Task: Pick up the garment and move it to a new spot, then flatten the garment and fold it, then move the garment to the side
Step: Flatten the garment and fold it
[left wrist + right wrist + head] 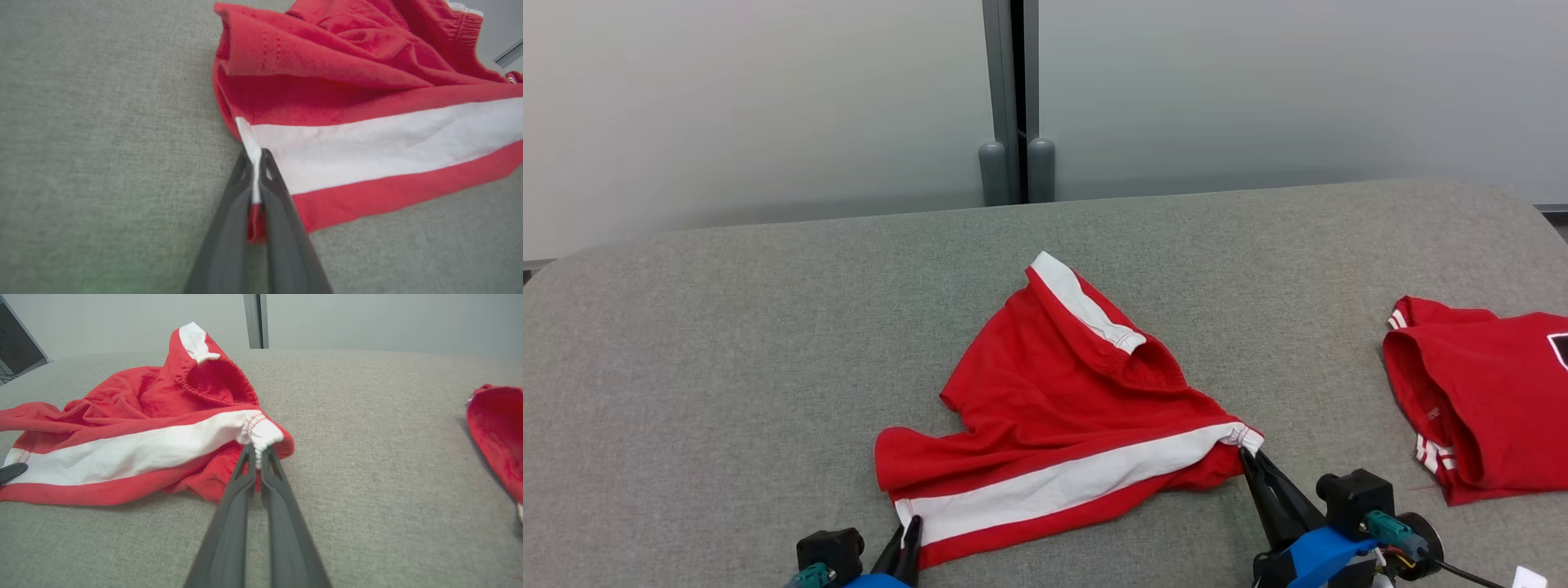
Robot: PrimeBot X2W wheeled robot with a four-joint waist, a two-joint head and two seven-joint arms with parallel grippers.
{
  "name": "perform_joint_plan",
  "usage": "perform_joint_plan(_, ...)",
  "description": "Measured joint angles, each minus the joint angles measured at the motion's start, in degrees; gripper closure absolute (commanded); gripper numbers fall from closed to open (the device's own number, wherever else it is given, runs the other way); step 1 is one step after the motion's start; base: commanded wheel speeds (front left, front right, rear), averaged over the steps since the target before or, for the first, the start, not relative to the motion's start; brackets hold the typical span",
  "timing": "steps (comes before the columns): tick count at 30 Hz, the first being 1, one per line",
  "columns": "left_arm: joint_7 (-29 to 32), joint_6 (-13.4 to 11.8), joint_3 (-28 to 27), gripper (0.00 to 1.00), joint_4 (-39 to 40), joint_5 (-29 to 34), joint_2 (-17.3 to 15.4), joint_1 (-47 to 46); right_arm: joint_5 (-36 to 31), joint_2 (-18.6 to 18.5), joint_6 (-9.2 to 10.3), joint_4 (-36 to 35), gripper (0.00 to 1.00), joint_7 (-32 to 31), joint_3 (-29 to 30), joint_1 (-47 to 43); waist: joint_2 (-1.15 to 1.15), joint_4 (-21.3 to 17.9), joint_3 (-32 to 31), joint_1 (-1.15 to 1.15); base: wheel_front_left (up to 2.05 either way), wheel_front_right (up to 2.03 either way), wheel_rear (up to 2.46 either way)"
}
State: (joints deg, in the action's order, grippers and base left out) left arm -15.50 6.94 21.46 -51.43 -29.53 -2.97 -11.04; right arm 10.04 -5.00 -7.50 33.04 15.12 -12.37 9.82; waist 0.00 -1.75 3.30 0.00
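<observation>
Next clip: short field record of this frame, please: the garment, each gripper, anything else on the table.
garment: red shorts with white side stripe, crumpled, lying on the grey padded table
left gripper: jaws shut on the stripe's hem corner
right gripper: jaws shut on the stripe's waistband end
other item: second red garment, at the table's right, apart from the shorts
fold: not yet done

Setting: a test lab, we judge.
Grey felt-covered table under our right gripper; beyond its tips, bare pale partition panels joined at a grey post.
</observation>
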Motion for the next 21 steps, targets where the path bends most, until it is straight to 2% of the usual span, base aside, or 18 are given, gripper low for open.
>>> perform_joint_plan(5, 0.3, -0.6, -0.7, 1.00, 1.7, 1.0, 0.0, -0.3, 0.1, 0.0, 0.00, -1.0, 1.00, 0.0, 0.3, 0.0, 0.01, 0.5, -0.4, 0.01, 0.00, 0.00, 0.00)
perform_joint_plan(12, 0.4, -1.1, -7.2, 1.00, 14.7, 5.2, -0.3, -1.4, 0.8, -0.3, 0.00, -6.3, 1.00, 0.0, 1.3, 1.2, 0.01, 1.1, -2.6, 0.00, 0.00, 0.00, 0.00)
perform_joint_plan(21, 0.5, -0.8, -14.9, 1.00, 32.1, 10.4, -5.6, -10.2, 3.7, -4.8, -0.02, -17.1, 1.00, 0.0, -1.1, 10.5, 0.01, 0.9, -4.1, 0.00, 0.00, 0.00, 0.00)
